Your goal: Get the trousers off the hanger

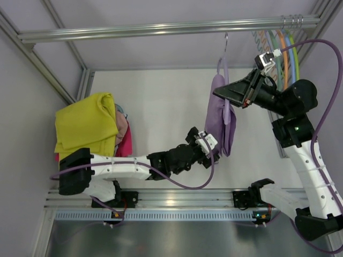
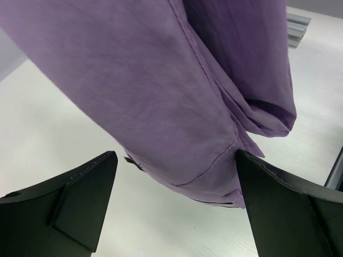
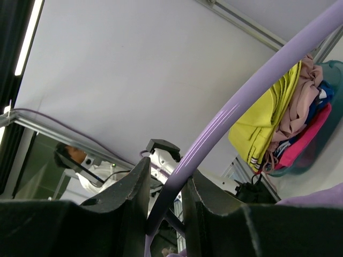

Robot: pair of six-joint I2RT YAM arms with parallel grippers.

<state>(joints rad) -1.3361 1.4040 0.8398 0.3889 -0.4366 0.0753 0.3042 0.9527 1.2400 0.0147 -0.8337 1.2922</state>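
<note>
One of two pairs is done, as far as I can judge. The yellow trousers (image 1: 86, 126) are off any hanger, folded on top of the clothes pile at the table's (image 1: 161, 107) left side. Under them I can see a pink garment (image 3: 300, 112) and a magenta cloth (image 3: 316, 128).

The purple trousers (image 1: 218, 112) are not off yet. They're draped over the lilac hanger (image 3: 241, 101), which hangs by its hook from the overhead rail (image 1: 161, 27), right of centre. The cloth hangs down freely and the lower end is clear of the table.

My right gripper (image 3: 167, 176) is clamped on the hanger bar. In the wrist view both fingers press the lilac tube, with no gap. From above it sits just right of the top of the trousers, at the hanger.

My left gripper (image 1: 206, 143) is at the bottom end of the purple pair with its jaws wide apart. In its wrist view the hem hangs in the gap between the two fingers. I can't tell whether the cloth is actually between the pads or just beyond them. No contact is visible.

Remaining work, my read:
- Close the left gripper on the hem.
- Pull the pair off while the right gripper steadies the hanger.
- Drop it on the pile.

Spare coloured hangers (image 1: 278, 53) hang at the far right of the rail with nothing on them that I can see.
</note>
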